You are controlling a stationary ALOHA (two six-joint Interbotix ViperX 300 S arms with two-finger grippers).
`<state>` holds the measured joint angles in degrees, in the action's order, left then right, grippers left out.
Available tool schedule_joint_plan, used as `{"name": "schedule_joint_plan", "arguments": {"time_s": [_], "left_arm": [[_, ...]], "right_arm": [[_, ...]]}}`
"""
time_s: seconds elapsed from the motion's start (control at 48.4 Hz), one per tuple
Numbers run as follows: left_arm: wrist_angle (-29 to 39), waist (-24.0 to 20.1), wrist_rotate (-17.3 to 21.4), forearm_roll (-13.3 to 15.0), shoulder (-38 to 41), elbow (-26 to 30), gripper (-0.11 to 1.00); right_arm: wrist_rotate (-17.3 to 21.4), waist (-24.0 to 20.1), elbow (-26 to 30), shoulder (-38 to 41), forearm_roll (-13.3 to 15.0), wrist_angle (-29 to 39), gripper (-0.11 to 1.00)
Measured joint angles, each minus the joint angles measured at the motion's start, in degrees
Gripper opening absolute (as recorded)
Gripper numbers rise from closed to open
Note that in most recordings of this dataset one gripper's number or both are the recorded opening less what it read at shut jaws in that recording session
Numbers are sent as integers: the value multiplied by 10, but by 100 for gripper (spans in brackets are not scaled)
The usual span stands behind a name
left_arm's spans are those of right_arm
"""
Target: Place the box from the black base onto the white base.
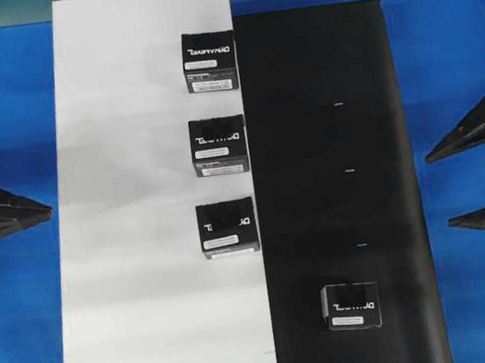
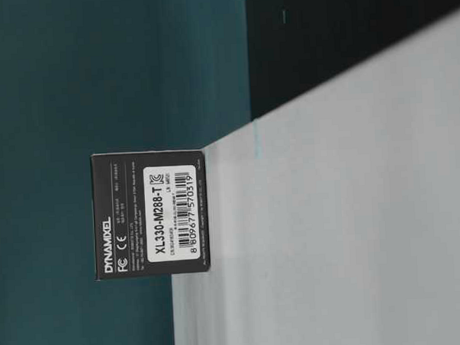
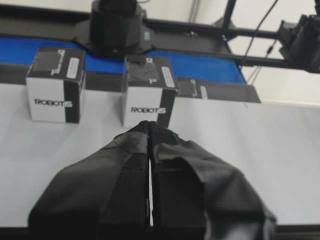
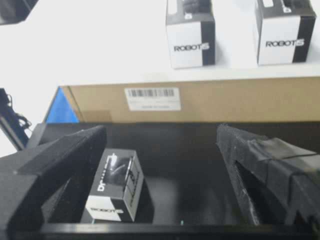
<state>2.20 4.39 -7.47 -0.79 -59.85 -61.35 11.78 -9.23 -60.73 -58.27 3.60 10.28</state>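
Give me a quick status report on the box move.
Left hand shut, right hand open, both empty. Last box on black base, untouched. Three boxes on white base. Path clear.

Between the wide-spread fingers of the right gripper (image 4: 162,175) we read "ROBOTIS" on the white end face of the box (image 4: 114,192), and the same word on two boxes (image 4: 190,30) beyond it on the white base (image 4: 100,45). Just ahead of the left gripper (image 3: 150,127), its fingertips pressed together, two more white faces say "ROBOTIS". At table level a box side (image 2: 150,214) carries "DYNAMIXEL", FC and CE marks, and a white label (image 2: 171,212) reading "XL330-M288-T" above barcode number 8 809677 570319.
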Motion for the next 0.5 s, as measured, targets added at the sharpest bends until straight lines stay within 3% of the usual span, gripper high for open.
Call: {"name": "schedule_joint_plan", "arguments": {"time_s": [0.496], "left_arm": [[2, 2, -1, 0, -7, 0, -3]], "right_arm": [[2, -4, -5, 1, 0, -2, 100]]}}
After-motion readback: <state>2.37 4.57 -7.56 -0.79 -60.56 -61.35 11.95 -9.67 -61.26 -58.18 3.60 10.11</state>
